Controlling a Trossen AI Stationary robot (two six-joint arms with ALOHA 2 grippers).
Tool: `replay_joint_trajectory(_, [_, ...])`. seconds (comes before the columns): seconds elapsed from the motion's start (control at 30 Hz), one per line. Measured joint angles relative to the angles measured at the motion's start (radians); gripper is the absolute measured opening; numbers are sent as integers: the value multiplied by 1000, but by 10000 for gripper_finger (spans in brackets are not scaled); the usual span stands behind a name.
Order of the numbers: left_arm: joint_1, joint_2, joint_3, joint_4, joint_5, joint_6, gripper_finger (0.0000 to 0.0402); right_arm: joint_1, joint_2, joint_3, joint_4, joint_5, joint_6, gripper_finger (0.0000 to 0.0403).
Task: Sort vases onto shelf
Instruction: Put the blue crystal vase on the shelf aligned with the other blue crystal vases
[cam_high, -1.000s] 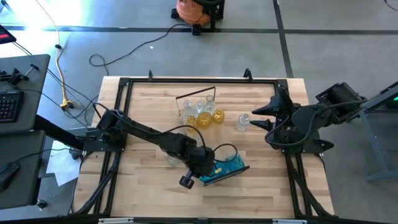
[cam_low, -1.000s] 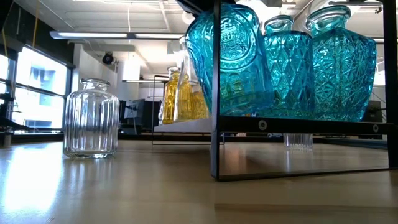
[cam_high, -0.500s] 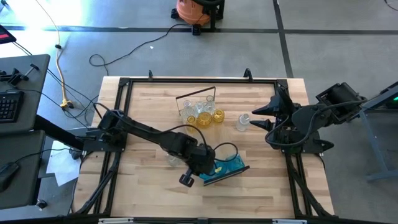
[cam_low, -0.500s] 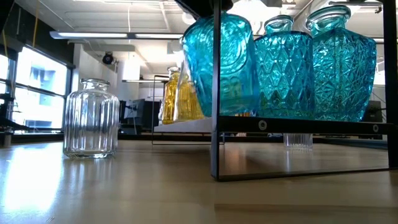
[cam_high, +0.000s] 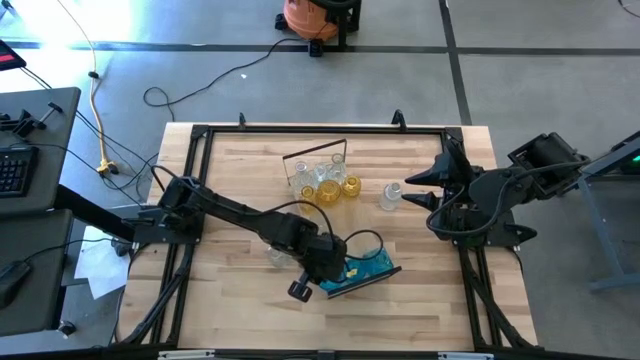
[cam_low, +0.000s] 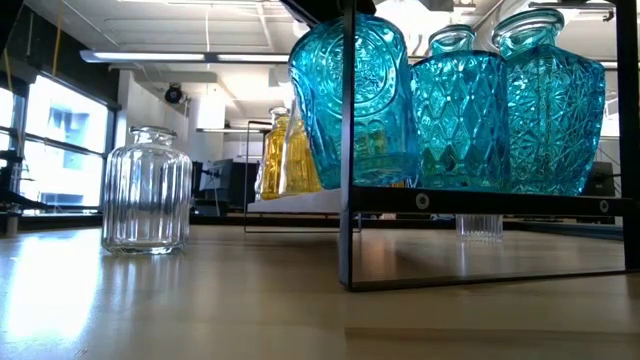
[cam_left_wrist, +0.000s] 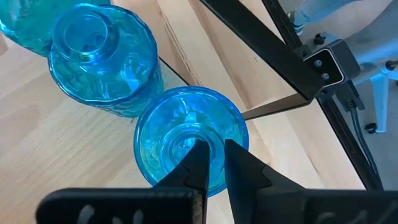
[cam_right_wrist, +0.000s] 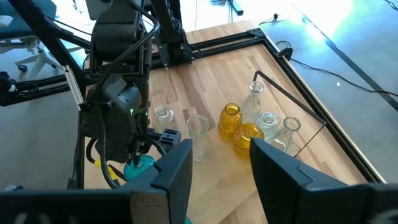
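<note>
My left gripper (cam_left_wrist: 216, 155) is shut on a blue vase (cam_left_wrist: 160, 140) at the end of a row of three blue vases (cam_low: 500, 110) on the near shelf (cam_low: 480, 201). In the high view the gripper (cam_high: 340, 266) is at the table's middle front. Yellow vases (cam_high: 338, 188) and clear ones (cam_high: 310, 175) stand on a second shelf further back. Two clear vases (cam_high: 389, 197), (cam_low: 147, 190) stand upright on the bare table. My right gripper (cam_right_wrist: 224, 168) hovers open and high at the table's right side, with nothing between its fingers. My left gripper pinches the rim of the blue vase's neck (cam_left_wrist: 181, 148), with one finger (cam_left_wrist: 199, 155) in the mouth and the other (cam_left_wrist: 239, 163) outside it. The fingers slant down from above. The vase stands nearly upright (cam_low: 350, 100). I cannot tell whether its base touches the shelf.
The shelf's thin dark frame (cam_low: 346, 150) rises just beside the held vase. A black rail (cam_high: 300, 130) frames the tabletop. Bare wood lies at the table's near left and far right. An orange machine (cam_high: 310, 15) sits on the floor beyond the table.
The held blue vase leaned away from the neighbouring blue vase a second ago. It has since been tipped back upright, and its body has drawn slightly away from that neighbour. My left gripper has stayed shut on the vase's neck and in nearly the same place.
</note>
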Motion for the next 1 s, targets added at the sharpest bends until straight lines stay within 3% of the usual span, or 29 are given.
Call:
replay_joint_trajectory(0.5, [0, 0, 0, 26, -5, 19, 87, 0, 0, 0, 0, -4, 0, 145])
replay_joint_trajectory(1.0, [2, -6, 4, 61, 17, 11, 99, 0, 0, 0, 0, -6, 0, 145])
